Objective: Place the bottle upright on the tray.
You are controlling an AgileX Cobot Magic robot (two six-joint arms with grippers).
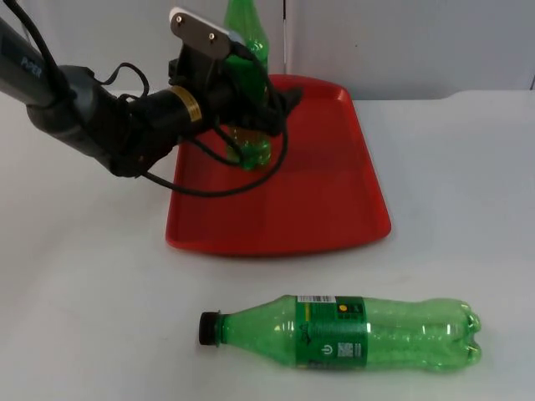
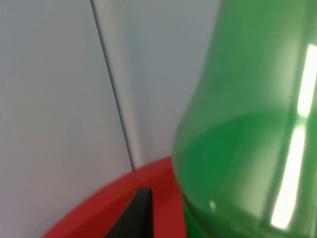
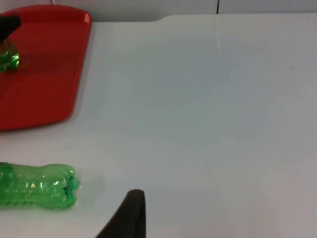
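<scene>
Top view: the left gripper (image 1: 266, 104) reaches over the far left part of the red plastic tray (image 1: 326, 200), its fingers open around an upright green plastic bottle (image 1: 248, 150) whose base rests on the tray. A second green plastic bottle with a black cap (image 1: 343, 332) lies on its side on the white bench (image 1: 468, 167), near the tray's front edge. Right wrist view: the right arm waits above the bench, its fingers (image 3: 130, 213) open.

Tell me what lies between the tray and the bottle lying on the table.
Nothing: in the top view only bare white table separates the red tray from the lying bottle. The left gripper is open around another bottle upright on the tray.
</scene>
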